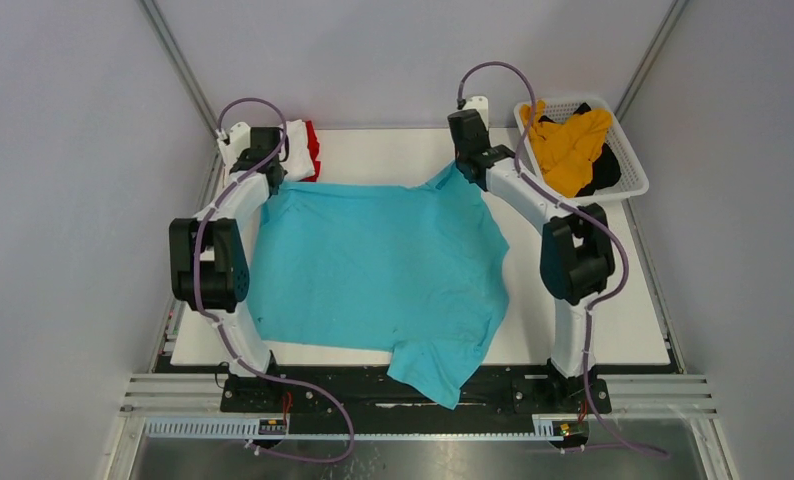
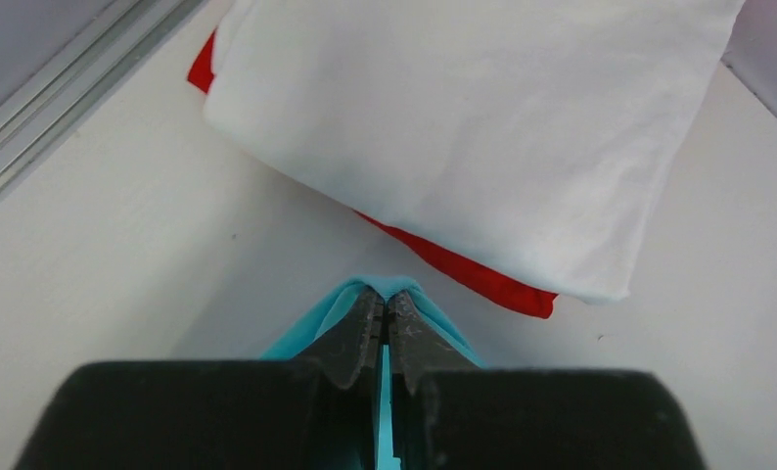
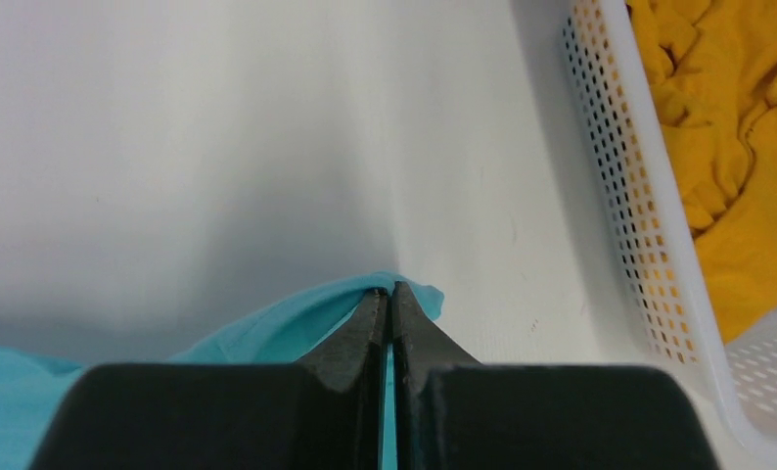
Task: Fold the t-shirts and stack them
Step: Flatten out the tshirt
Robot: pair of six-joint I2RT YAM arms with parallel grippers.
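Teal t-shirt [image 1: 378, 270] lies spread flat across the middle of the white table [image 1: 613, 310], with one part overhanging the near edge at 6 o'clock. Both far corners are held. The left gripper [image 2: 386, 299], at 11 o'clock of the cloth, has its fingers pressed together on a teal fold. The right gripper [image 3: 388, 292], at 1 o'clock, likewise pinches a teal edge. Seen from overhead, both sets of fingertips are hidden under the wrists. A folded white t-shirt [image 2: 463, 127] lies just beyond the left gripper at 12 o'clock, on top of a red t-shirt [image 2: 482, 279] of which only edge strips show. At the table's 2 o'clock corner, a white mesh basket [image 1: 631, 188] holds a crumpled mustard yellow t-shirt [image 1: 570, 145]. The black t-shirt [image 1: 603, 178] beneath it is mostly covered.
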